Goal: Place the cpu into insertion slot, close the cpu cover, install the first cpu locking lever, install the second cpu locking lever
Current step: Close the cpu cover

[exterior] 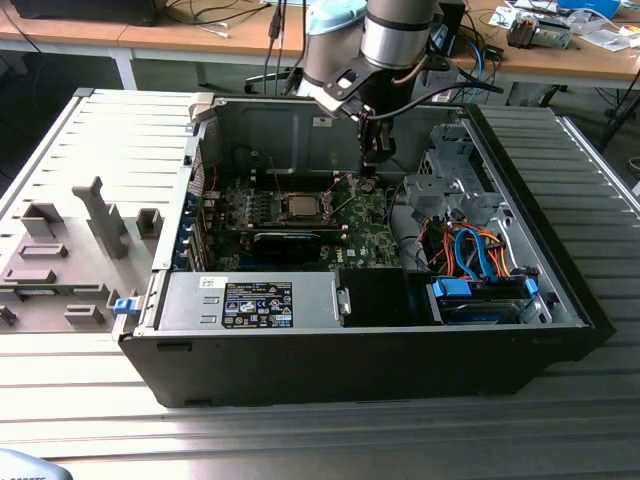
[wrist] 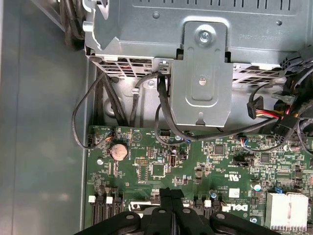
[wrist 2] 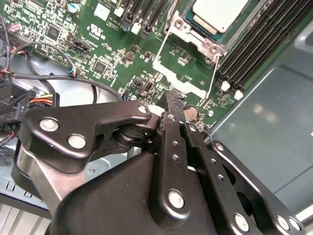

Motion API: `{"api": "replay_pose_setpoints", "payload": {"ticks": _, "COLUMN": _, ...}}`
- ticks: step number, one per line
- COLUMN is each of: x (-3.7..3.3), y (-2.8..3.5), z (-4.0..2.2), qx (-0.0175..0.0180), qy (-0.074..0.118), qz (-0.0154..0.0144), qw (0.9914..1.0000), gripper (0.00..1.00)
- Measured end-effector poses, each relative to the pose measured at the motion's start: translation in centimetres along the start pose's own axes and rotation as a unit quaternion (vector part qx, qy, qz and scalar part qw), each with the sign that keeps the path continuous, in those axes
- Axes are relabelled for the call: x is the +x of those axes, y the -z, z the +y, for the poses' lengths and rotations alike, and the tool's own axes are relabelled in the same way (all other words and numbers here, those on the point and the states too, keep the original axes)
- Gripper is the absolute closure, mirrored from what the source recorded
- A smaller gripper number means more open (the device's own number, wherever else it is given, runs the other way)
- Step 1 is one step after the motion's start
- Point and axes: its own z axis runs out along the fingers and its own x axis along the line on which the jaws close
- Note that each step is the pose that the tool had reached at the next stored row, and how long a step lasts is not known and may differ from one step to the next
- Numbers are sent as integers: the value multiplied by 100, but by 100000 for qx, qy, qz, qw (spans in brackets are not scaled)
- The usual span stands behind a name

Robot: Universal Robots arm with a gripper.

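**One high camera outside, two close ones at the wrist**

The exterior view looks down at a slant from high up. It stands far enough back to take in the whole open computer case [exterior: 400, 340], the slatted table [exterior: 300, 440] and the desks along the upper edge of the frame. The arm [exterior: 395, 40] enters at upper centre.

Both wrist views sit close above the green motherboard [wrist: 161, 161], each looking past the gripper [wrist: 171, 192] in its foreground. The first wrist view faces the grey drive bracket [wrist: 200, 73]. The second wrist view faces roughly the opposite way, toward the cpu [wrist 2: 217, 12], which the exterior view shares. Both wrist views seem to share the coin battery [wrist: 118, 151].
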Motion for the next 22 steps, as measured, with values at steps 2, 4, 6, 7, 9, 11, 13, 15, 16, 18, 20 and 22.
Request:
{"api": "replay_pose_setpoints", "payload": {"ticks": 2, "x": 2, "y": -23, "z": 7, "qx": -1, "qy": 50, "qz": 1, "qw": 100000, "gripper": 89}}
{"api": "replay_pose_setpoints", "payload": {"ticks": 4, "x": 5, "y": -51, "z": 13, "qx": -4, "qy": 109, "qz": 2, "qw": 100000, "gripper": 89}}
{"api": "replay_pose_setpoints", "payload": {"ticks": 6, "x": 10, "y": -99, "z": 33, "qx": -4, "qy": 205, "qz": -3, "qw": 100000, "gripper": 89}}
{"api": "replay_pose_setpoints", "payload": {"ticks": 7, "x": 15, "y": -123, "z": 58, "qx": -5, "qy": 289, "qz": -6, "qw": 100000, "gripper": 89}}
{"api": "replay_pose_setpoints", "payload": {"ticks": 9, "x": 18, "y": -139, "z": 73, "qx": -8, "qy": 344, "qz": -6, "qw": 99999, "gripper": 89}}
{"api": "replay_pose_setpoints", "payload": {"ticks": 11, "x": 20, "y": -154, "z": 81, "qx": -11, "qy": 374, "qz": -4, "qw": 99999, "gripper": 89}}
{"api": "replay_pose_setpoints", "payload": {"ticks": 13, "x": 21, "y": -173, "z": 85, "qx": -7, "qy": 376, "qz": -6, "qw": 99999, "gripper": 89}}
{"api": "replay_pose_setpoints", "payload": {"ticks": 15, "x": 21, "y": -194, "z": 87, "qx": -9, "qy": 380, "qz": -5, "qw": 99999, "gripper": 89}}
{"api": "replay_pose_setpoints", "payload": {"ticks": 16, "x": 22, "y": -203, "z": 89, "qx": -8, "qy": 387, "qz": -3, "qw": 99999, "gripper": 89}}
{"api": "replay_pose_setpoints", "payload": {"ticks": 18, "x": 22, "y": -214, "z": 92, "qx": -8, "qy": 397, "qz": -4, "qw": 99999, "gripper": 89}}
{"api": "replay_pose_setpoints", "payload": {"ticks": 20, "x": 22, "y": -233, "z": 93, "qx": -11, "qy": 409, "qz": 7, "qw": 99999, "gripper": 89}}
{"api": "replay_pose_setpoints", "payload": {"ticks": 22, "x": 22, "y": -244, "z": 92, "qx": -13, "qy": 437, "qz": 129, "qw": 99999, "gripper": 89}}
